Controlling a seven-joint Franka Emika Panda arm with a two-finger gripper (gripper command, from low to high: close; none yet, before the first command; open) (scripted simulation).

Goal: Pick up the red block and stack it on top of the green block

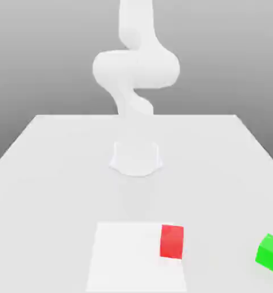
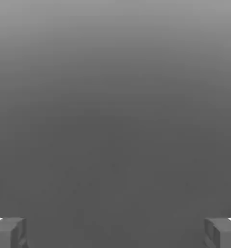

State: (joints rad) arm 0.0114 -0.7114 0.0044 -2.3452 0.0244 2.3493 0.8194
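Red block (image 1: 171,242) overlapping white panel's edge (image 1: 133,263), apart from green block (image 1: 270,253).

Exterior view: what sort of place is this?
A simulated robot workspace, it seems: a white arm on a plain table, with a red block and a green block.

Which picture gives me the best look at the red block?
The exterior view: it shows the red block near the edge of a white square on the table. The hand view shows none of the block, just a grey backdrop and the gripper's two spread fingers.
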